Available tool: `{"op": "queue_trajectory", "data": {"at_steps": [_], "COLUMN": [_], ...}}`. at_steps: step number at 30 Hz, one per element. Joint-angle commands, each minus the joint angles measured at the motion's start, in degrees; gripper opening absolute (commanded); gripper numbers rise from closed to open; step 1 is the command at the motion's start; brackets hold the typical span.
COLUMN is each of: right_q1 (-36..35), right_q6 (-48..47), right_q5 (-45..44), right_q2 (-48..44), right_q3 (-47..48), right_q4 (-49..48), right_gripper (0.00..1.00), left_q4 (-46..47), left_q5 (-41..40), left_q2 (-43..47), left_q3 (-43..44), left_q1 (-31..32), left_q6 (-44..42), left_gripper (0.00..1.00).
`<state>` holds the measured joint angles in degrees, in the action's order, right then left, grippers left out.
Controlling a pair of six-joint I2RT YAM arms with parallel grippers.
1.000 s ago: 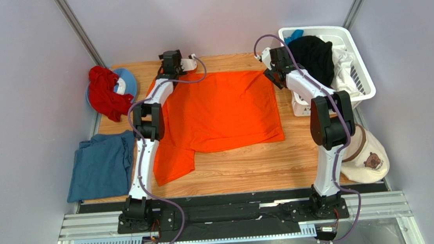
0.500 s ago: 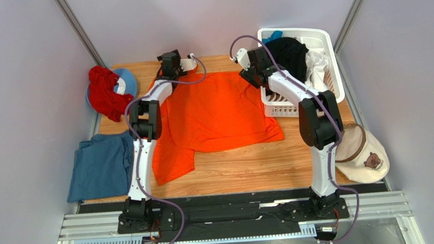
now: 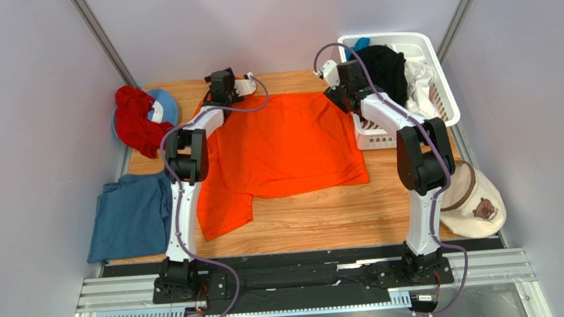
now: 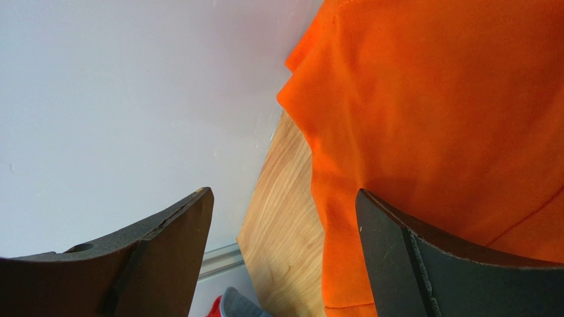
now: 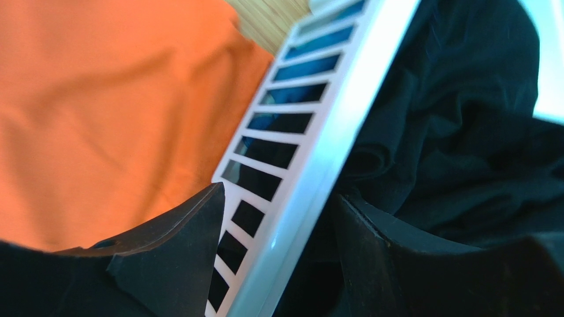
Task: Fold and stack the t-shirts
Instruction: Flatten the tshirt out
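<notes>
You have the orange t-shirt (image 3: 292,146) spread on the table (image 3: 321,216), and your right pincer is at the basket.
Your left gripper (image 4: 283,195) hangs spread wide over the shirt's far left corner, with nothing between its fingers. Your right gripper (image 5: 278,195) straddles the slotted wall of the white basket (image 5: 311,165) and appears clamped on it, with a black t-shirt (image 3: 384,65) heaped inside. The dusty blue t-shirt (image 3: 130,215) lies folded at the table's near left corner.

Both your arms stretch to the far side, elbows raised. Your left pincer (image 4: 284,198) gapes wide; your right pincer (image 5: 278,195) clamps the basket (image 5: 349,99) wall.
</notes>
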<state>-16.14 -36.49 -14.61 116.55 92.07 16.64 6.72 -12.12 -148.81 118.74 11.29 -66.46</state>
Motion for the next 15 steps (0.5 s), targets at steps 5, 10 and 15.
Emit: {"op": "queue_trajectory", "data": {"at_steps": [5,10,15], "right_q1": [10.9,13.4,14.1], "right_q6": [-2.3,-3.1,-0.4], "right_q5": [-2.2,-2.4,-3.2], "right_q2": [-0.5,-0.4,1.4], "right_q3": [-3.7,-4.1,-1.9], "right_q4": [0.6,0.1,1.6], "right_gripper": [0.65,0.65,0.64], "left_q4": [3.1,3.4,3.8], "left_q5": [0.4,0.2,0.0], "left_q2": [5.2,4.9,5.1], "left_q3": [-1.6,-1.6,-2.4], "left_q1": [0.3,0.3,0.3], "left_q6": [1.2,0.8,0.6], "left_gripper": [0.88,0.88,0.88]}}
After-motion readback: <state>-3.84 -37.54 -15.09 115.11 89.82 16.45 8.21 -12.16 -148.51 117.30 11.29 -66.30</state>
